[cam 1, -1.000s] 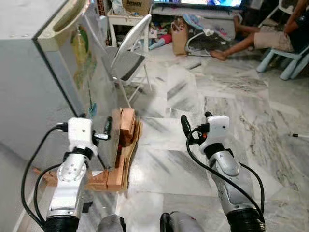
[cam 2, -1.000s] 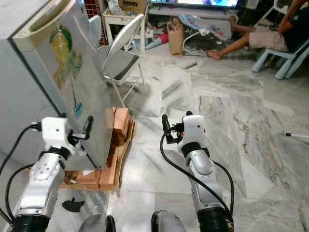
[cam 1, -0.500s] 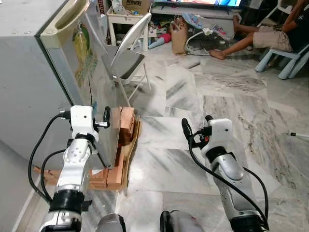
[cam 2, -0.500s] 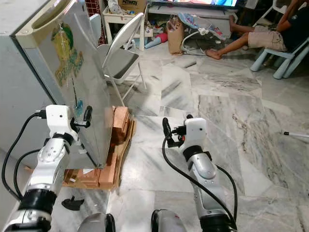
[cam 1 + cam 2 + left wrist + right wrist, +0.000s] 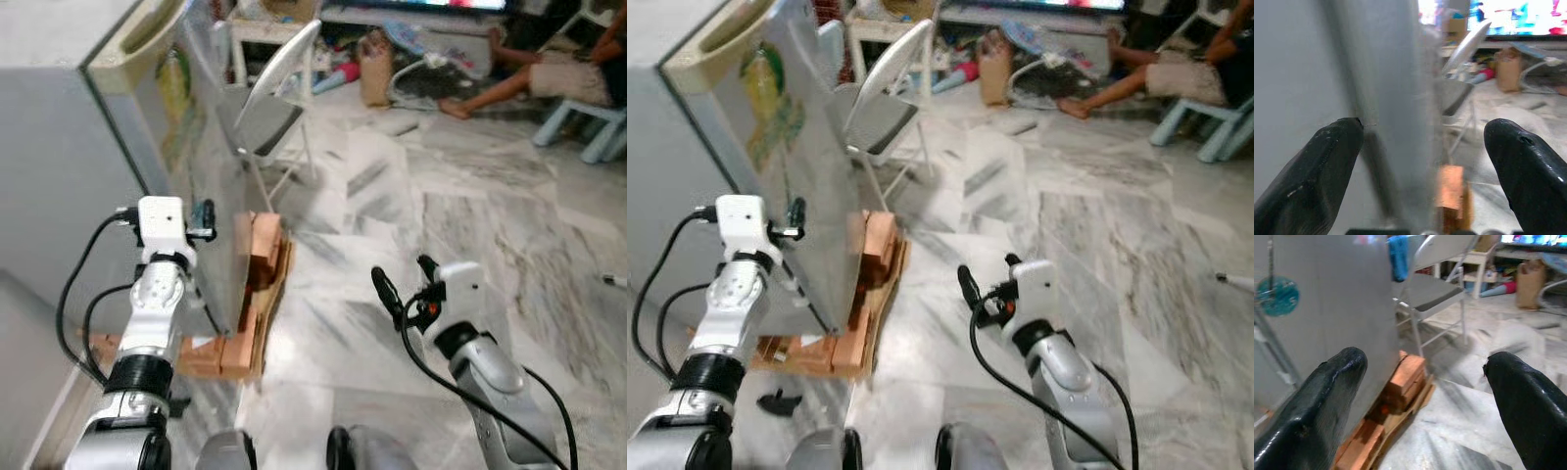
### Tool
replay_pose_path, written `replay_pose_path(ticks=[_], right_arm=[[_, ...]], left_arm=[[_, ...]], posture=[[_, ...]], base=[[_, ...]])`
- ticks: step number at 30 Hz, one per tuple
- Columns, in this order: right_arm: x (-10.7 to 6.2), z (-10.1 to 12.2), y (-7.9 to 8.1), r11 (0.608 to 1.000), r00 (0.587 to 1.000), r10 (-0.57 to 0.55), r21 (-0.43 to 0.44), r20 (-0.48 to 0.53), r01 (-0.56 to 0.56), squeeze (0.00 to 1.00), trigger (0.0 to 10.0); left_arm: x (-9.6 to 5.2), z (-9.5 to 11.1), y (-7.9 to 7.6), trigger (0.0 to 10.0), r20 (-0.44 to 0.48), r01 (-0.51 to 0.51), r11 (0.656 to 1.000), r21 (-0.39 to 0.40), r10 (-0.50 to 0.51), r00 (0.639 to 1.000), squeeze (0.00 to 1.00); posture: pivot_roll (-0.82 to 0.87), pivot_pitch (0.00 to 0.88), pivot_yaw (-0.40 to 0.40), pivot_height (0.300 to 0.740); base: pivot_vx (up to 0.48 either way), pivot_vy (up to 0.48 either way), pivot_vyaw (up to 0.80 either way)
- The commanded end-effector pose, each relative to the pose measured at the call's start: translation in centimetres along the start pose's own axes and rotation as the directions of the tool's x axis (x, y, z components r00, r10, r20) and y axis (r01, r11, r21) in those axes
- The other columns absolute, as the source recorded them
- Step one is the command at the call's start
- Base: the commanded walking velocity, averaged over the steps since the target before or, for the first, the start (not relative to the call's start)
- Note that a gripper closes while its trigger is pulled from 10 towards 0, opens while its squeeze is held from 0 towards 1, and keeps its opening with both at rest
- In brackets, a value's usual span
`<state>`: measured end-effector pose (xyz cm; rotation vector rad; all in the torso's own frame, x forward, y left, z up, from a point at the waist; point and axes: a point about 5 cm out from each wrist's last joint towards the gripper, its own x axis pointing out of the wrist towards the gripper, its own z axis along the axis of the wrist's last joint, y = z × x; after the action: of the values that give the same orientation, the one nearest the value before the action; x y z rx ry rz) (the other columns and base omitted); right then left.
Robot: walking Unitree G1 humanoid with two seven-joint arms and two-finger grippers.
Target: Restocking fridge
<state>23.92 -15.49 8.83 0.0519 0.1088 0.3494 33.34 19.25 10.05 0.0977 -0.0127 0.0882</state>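
Observation:
The grey fridge (image 5: 59,147) stands at my left on wooden blocks, and its shiny door (image 5: 794,186) carries stickers. My left gripper (image 5: 201,220) is raised at the door's free edge. In the left wrist view this gripper (image 5: 1422,132) is open, with one finger on the fridge's side and the other in front of the door. The edge runs between the fingers; I cannot tell if they touch it. My right gripper (image 5: 404,279) hovers open over the marble floor, right of the fridge, holding nothing. It faces the fridge's lower door.
Stacked wooden blocks and a board (image 5: 257,264) stick out under the fridge. A white folding chair (image 5: 269,98) stands just beyond the door. A person (image 5: 549,73) sits at the far right on a pale blue chair (image 5: 588,122). A small black object (image 5: 779,399) lies near my feet.
My left gripper has moved forward at the door edge. The right gripper has sunk lower and drawn back toward me. The view has shifted a little and is blurred.

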Motion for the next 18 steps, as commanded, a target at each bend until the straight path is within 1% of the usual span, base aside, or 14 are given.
replay_pose_path(ticks=[1, 6, 9, 11, 12, 13, 15, 18], right_arm=[[0.1, 0.3, 0.2, 1.0, 1.0, 0.007, 0.0, -0.001, -0.007, 0.0, 10.0], [-0.1, 0.3, 0.2, 1.0, 1.0, 0.015, 0.005, -0.011, -0.015, 0.0, 10.0], [-0.1, 0.2, 0.2, 1.0, 0.999, 0.029, 0.012, -0.028, -0.028, 0.0, 10.0], [-0.2, -0.7, 0.1, 0.999, 0.994, 0.04, -0.018, -0.104, -0.042, 0.0, 10.0], [-0.2, -0.7, 0.1, 0.999, 0.994, 0.04, -0.018, -0.104, -0.042, 0.0, 10.0], [-0.5, -1.3, -0.1, 0.998, 0.988, 0.046, -0.024, -0.145, -0.05, 0.0, 10.0], [-0.7, -1.5, -0.4, 0.998, 0.985, 0.051, -0.023, -0.165, -0.056, 0.0, 10.0], [-0.8, -1.6, -0.5, 0.998, 0.984, 0.054, -0.024, -0.173, -0.059, 0.0, 10.0]], left_arm=[[0.0, -0.4, 0.0, 10.0, -0.013, -0.005, 1.0, 0.007, 0.005, 1.0, 0.0], [0.0, -0.5, -0.3, 10.0, -0.014, 0.006, 1.0, -0.007, -0.006, 1.0, 0.0], [0.1, -0.6, -1.0, 10.0, -0.009, 0.045, 0.999, -0.026, -0.045, 0.999, 0.0], [0.4, -0.2, -1.5, 10.0, 0.005, 0.079, 0.997, -0.021, -0.079, 0.997, 0.0], [0.4, -0.2, -1.5, 10.0, 0.005, 0.079, 0.997, -0.021, -0.079, 0.997, 0.0], [0.6, 0.1, -2.0, 10.0, 0.011, 0.097, 0.995, -0.024, -0.097, 0.995, 0.0], [0.9, 0.2, -2.5, 10.0, 0.008, 0.104, 0.994, -0.029, -0.103, 0.995, 0.0], [1.1, 0.3, -2.8, 10.0, 0.007, 0.109, 0.994, -0.031, -0.108, 0.994, 0.0]], posture=[[-0.14, 0.1, -0.023, 0.74], [-0.14, 0.103, -0.026, 0.74], [-0.14, 0.104, -0.026, 0.74], [-0.14, 0.104, -0.026, 0.74], [-0.14, 0.104, -0.026, 0.74], [-0.14, 0.109, -0.026, 0.74], [-0.14, 0.109, -0.026, 0.74], [-0.14, 0.11, -0.025, 0.74]], base=[[0.0, 0.0, 0.0], [0.0, 0.0, 0.0], [0.0, 0.0, 0.0], [0.0, 0.0, 0.0], [0.0, 0.0, 0.0], [0.0, 0.0, 0.0], [0.0, 0.0, 0.0], [0.0, 0.0, 0.0]])
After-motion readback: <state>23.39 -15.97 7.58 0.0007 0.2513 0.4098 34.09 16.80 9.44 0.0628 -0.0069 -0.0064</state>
